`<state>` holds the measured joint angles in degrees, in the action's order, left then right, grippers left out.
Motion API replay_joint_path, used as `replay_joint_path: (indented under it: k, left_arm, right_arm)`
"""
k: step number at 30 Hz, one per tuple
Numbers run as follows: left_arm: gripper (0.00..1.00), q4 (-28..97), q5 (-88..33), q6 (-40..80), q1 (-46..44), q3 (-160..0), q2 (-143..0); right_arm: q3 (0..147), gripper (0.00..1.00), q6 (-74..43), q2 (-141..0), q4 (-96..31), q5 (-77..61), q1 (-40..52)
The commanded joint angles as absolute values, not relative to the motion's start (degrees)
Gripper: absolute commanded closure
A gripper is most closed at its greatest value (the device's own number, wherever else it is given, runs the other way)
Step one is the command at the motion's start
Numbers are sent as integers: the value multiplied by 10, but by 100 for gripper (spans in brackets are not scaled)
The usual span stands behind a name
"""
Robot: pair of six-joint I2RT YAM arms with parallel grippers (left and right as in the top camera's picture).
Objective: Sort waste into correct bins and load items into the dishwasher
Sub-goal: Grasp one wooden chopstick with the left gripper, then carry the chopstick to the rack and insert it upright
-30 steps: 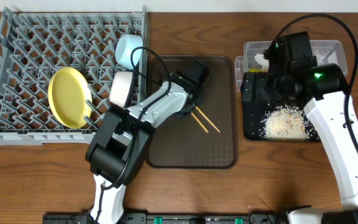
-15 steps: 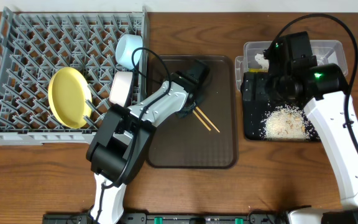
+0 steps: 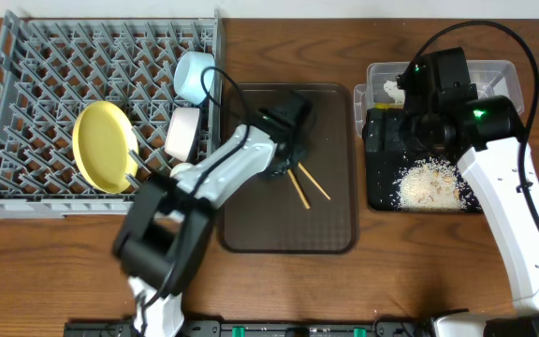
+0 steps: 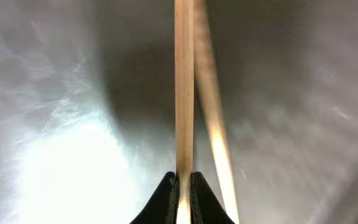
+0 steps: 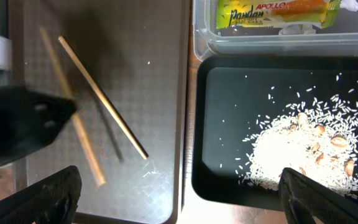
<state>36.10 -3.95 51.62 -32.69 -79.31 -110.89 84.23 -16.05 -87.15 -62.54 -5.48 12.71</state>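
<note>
On the brown tray point(image 3: 288, 229), the left end effector point(image 4: 184, 183) is clenched on one chopstick point(image 4: 184, 87); the other chopstick point(image 4: 213, 118) lies just beside it. The right end effector point(image 5: 182, 196) is released, wide, above the black tray point(image 5: 229, 124) with rice point(image 5: 291, 149)

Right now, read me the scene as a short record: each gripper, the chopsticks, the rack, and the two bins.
left gripper: shut on one chopstick
second chopstick: loose on the brown tray
right gripper: open, empty, above the black tray rim
dish rack: yellow plate, light-blue bowl, white dish
black tray: rice
clear tub: snack wrapper
</note>
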Motion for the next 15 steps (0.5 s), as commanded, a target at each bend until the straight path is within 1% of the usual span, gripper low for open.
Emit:
replay_joint_path:
  k: [1, 4, 9, 12, 15]
  left_arm:
    - [92, 372, -34, 380, -324, -799, -1025]
    - [92, 386, -9, 301, -324, -799, -975]
    - [92, 435, 116, 199, -308, -799, -890]
    - [92, 472, 213, 149, -276, -798, -853]
    - [92, 483, 306, 115, -230, -798, -844]
  right_arm:
    - [842, 1, -156, -873, -626, -49, 124]
    - [842, 1, -156, -873, -626, -49, 124]
    - [842, 1, -156, -873, -626, -49, 124]
    - [842, 1, -156, -873, -626, -49, 124]
    - [842, 1, -156, -873, -626, -49, 124]
